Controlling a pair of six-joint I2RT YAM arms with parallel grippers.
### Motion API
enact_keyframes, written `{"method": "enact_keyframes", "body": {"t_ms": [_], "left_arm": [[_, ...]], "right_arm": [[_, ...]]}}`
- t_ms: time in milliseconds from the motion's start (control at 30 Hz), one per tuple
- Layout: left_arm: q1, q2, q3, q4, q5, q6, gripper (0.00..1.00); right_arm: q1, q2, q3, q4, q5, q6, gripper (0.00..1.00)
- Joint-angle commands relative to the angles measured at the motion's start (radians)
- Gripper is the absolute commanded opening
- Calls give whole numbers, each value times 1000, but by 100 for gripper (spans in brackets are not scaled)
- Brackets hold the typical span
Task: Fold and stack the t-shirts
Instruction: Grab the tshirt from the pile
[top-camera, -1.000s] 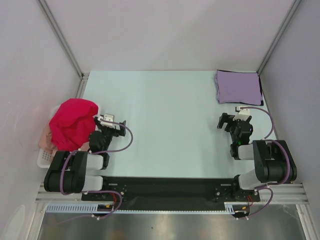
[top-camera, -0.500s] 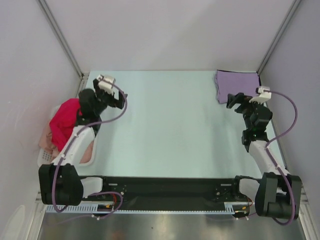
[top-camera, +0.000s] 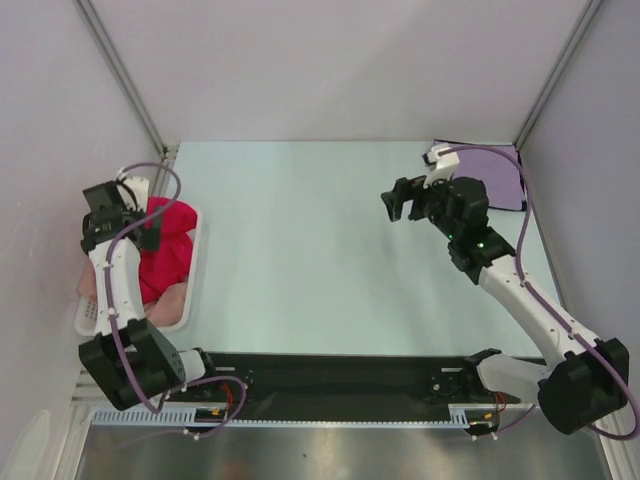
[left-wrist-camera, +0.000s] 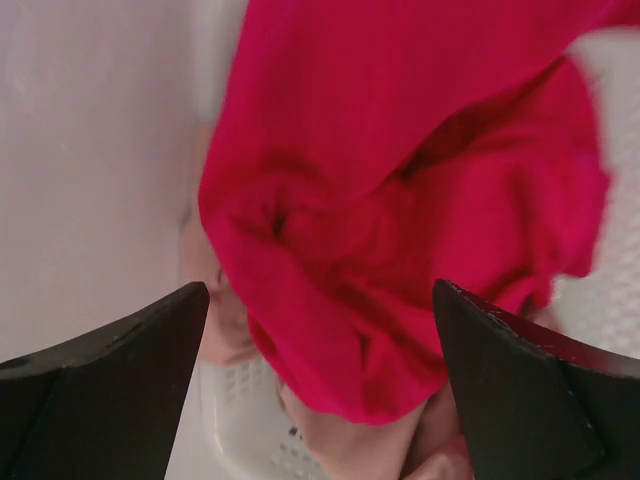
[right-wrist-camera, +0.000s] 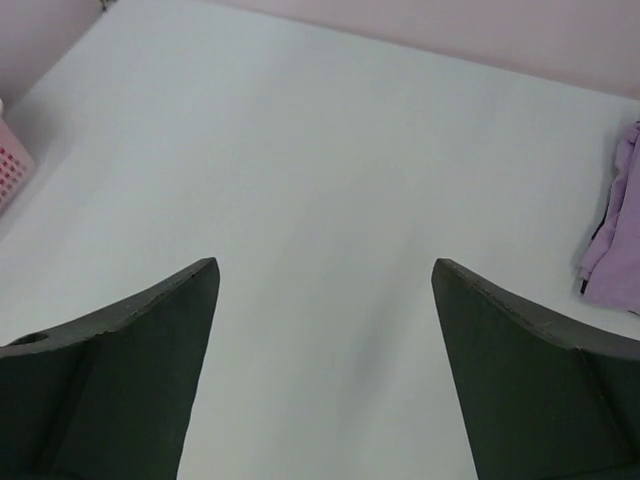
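Table (top-camera: 320, 250) is walled on its left, far and right sides; the middle of the table is bare, open room between both arms. White mesh basket (top-camera: 196, 285) sits at the table's left edge, tight against the left wall (top-camera: 60, 150), so there is little room there. Red t-shirt (top-camera: 168, 245) is bunched and heaped in the basket at the table's left edge, spilling over the top; pale peach cloth (top-camera: 172, 300) lies under it. Lavender t-shirt (top-camera: 500, 180) lies folded flat at the table's far right corner, close to the right wall (top-camera: 590, 150); the right arm partly covers it from above.

Left gripper (top-camera: 118, 228) hangs over the basket at the table's left edge, between the wall and the heap. Wrist view: fingers (left-wrist-camera: 110, 380) spread wide on either side of the red cloth below, nothing pinched; contact cannot be told. Right gripper (top-camera: 400, 200) is above the table's far right part, beside the lavender shirt and pointing toward the bare middle. Jaws wide, fingers (right-wrist-camera: 120, 370) holding nothing, only table surface between them.
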Motion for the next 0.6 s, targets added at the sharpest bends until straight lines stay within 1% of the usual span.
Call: {"method": "enact_keyframes", "body": {"t_ms": [0,100,200,233,267,300,333,433,467,533,567], "left_arm": [[73,58,-81,4,-164,91,99],[86,104,-123,53,-190,95,94],[86,147,-132,74,-235,94,69],[86,148,-135,79,-247,94,45],[86,145,-133,84,-259,92,17],[86,136,-133,85,-266,92,17],[86,118,-133,94,-273,92,1],[84,73,-123,100,-270,100,0],[83,41,-92,91,-252,95,0],[76,9,-29,30,-148,62,0],[60,-2,71,-6,-97,46,0]], "right_arm": [[83,48,72,-86,86,-92,94],[127,93,115,-118,152,-118,94],[170,117,126,-127,192,-141,94],[185,120,127,-127,202,-150,93],[193,119,123,-124,203,-157,94],[196,120,123,-121,204,-160,94],[202,120,123,-120,206,-161,94],[207,119,124,-112,199,-166,95],[208,120,126,-107,198,-166,95],[211,122,133,-103,196,-160,95],[213,122,136,-106,196,-154,95]]}}
